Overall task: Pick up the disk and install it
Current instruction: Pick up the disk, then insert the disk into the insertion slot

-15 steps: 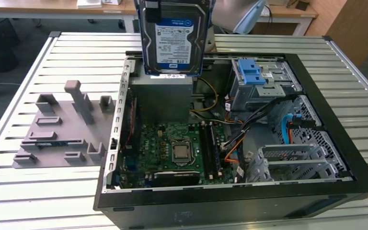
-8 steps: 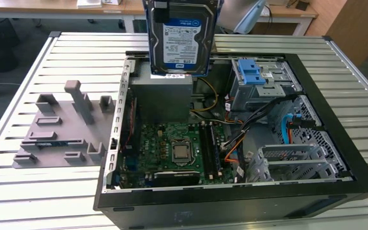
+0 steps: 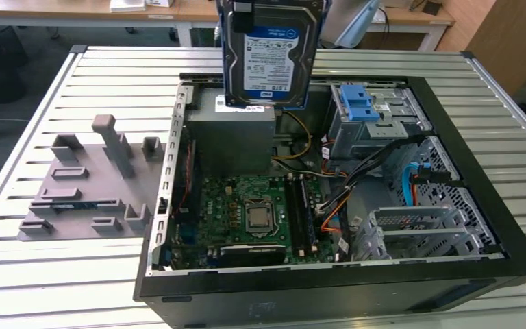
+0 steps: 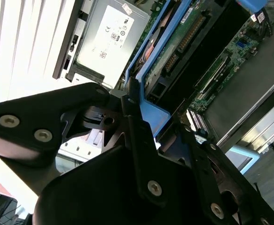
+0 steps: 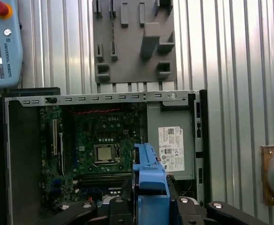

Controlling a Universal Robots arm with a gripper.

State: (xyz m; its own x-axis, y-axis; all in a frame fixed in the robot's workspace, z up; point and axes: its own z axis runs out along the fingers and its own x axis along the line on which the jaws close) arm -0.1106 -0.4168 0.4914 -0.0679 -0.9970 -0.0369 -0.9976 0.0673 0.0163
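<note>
Disk (image 3: 270, 51) hangs upright over the case's (image 3: 336, 277) far end, above the power supply (image 3: 233, 130), to the exterior view's left of the cage (image 3: 368, 116). Gripper (image 4: 141, 119) fingers are clamped on its blue rail. Gripped at one end, it could tilt and jam at the cage mouth.

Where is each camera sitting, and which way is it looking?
Exterior view: off the arm, high up, looking down into the open computer case, with the disk hanging above it.
First wrist view: on the arm, looking down past the hand at the motherboard and power supply.
Second wrist view: on the arm, slanted, close behind the hand clamped on the disk's blue rail.
Shared: both wrist views show the hand, the disk and the power supply.
</note>
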